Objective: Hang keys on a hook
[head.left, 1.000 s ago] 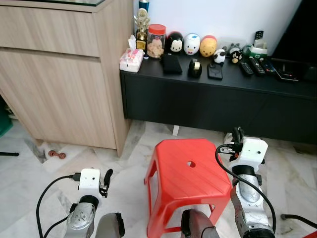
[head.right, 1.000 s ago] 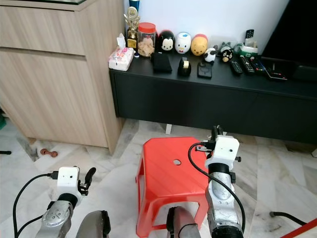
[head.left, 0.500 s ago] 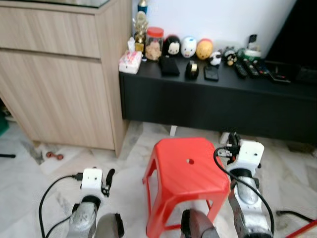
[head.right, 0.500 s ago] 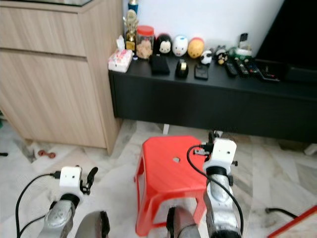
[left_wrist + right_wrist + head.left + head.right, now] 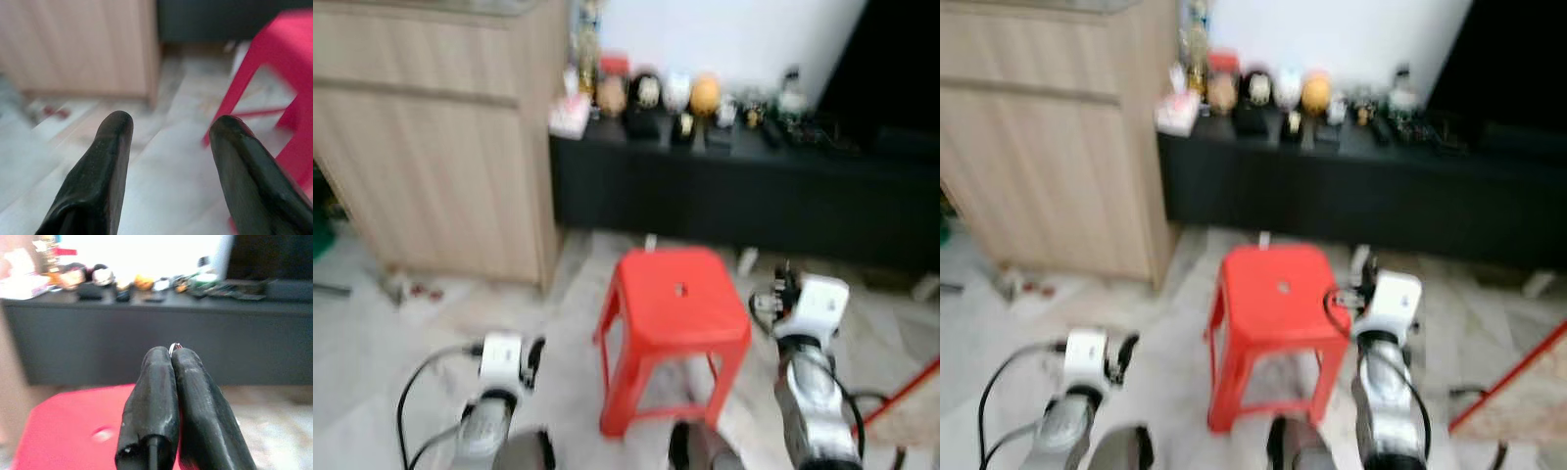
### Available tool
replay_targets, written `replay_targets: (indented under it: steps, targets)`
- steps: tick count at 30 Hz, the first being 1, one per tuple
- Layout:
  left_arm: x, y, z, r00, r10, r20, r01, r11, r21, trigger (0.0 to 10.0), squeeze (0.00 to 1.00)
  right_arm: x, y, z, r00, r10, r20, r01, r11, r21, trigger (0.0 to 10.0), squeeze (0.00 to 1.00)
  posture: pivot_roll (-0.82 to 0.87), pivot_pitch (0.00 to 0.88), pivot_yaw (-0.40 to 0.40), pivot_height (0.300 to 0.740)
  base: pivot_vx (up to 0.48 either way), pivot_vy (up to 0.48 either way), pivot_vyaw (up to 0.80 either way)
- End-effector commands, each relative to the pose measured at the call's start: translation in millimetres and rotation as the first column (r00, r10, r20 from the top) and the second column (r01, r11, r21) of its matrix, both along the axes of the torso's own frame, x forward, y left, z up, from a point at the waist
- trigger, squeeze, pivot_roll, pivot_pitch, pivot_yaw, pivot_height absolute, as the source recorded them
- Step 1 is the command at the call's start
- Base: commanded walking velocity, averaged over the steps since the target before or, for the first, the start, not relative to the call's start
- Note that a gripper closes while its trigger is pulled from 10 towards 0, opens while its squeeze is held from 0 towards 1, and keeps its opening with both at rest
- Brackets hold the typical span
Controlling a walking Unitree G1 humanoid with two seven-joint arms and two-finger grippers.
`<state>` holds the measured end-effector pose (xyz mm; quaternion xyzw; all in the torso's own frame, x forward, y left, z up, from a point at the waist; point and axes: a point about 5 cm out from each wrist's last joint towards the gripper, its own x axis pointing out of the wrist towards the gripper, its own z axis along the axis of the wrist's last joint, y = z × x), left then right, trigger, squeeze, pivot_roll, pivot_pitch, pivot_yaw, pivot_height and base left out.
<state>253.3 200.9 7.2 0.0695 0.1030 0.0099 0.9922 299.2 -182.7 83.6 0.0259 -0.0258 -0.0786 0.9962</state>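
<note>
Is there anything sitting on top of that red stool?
No, the red stool's seat is bare apart from a small hole in its middle.

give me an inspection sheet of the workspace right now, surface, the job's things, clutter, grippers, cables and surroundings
Surface: pale marble floor, red stool in the middle, top bare.
Job's things: a small metal glint at the right gripper's fingertips, possibly the keys; hook nothing seen.
Clutter: blurred figurines and remotes on the black cabinet; small red item on the floor by the wooden cabinet.
Grippers: left gripper open, low over the floor; right gripper shut, beside the stool.
Cables: black cable looping from the left wrist.
Surroundings: wooden cabinet, white wall.
</note>
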Motion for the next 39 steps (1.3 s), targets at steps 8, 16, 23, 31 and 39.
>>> replay_targets:
  steps: [8, 16, 23, 31, 39]
  targets:
    - [-1.4, -2.4, -4, 1.000, -0.013, -0.017, 0.013, 1.000, 0.017, 10.0, 0.00, -2.4, -3.7, -5, 1.000, -0.002, -0.023, 0.003, 1.000, 0.003, 10.0, 0.00, 0.04, 0.000, -0.100, 0.648, 0.000, 0.000, 0.00]
    - [-1.5, -0.4, -4, 1.000, -0.003, -0.015, 0.003, 1.000, 0.020, 10.0, 0.00, -1.1, -4.8, -3, 1.000, -0.004, -0.019, 0.003, 1.000, -0.031, 10.0, 0.00, 0.04, 0.000, -0.103, 0.698, 0.000, 0.000, 0.00]
    - [-3.5, 0.4, -5, 1.000, 0.005, -0.018, -0.004, 1.000, 0.022, 10.0, 0.00, -2.5, -9.6, 3, 0.999, -0.048, 0.008, 0.048, 0.989, -0.140, 10.0, 0.00, 0.04, 0.000, -0.101, 0.740, 0.000, 0.000, 0.00]
    - [-4.7, 0.9, -6, 1.000, 0.008, -0.022, -0.007, 1.000, 0.025, 10.0, 0.00, -9.0, -35.2, 3, 0.963, -0.271, -0.003, 0.265, 0.944, -0.195, 10.0, 0.00, 0.04, 0.000, -0.101, 0.740, 0.000, 0.000, 0.00]
    - [-4.9, 0.4, -6, 1.000, 0.010, -0.022, -0.009, 1.000, 0.024, 10.0, 0.00, -13.7, -45.5, 3, 0.938, -0.347, 0.004, 0.339, 0.913, -0.226, 10.0, 0.00, 0.04, 0.000, -0.102, 0.740, 0.000, 0.000, 0.00]
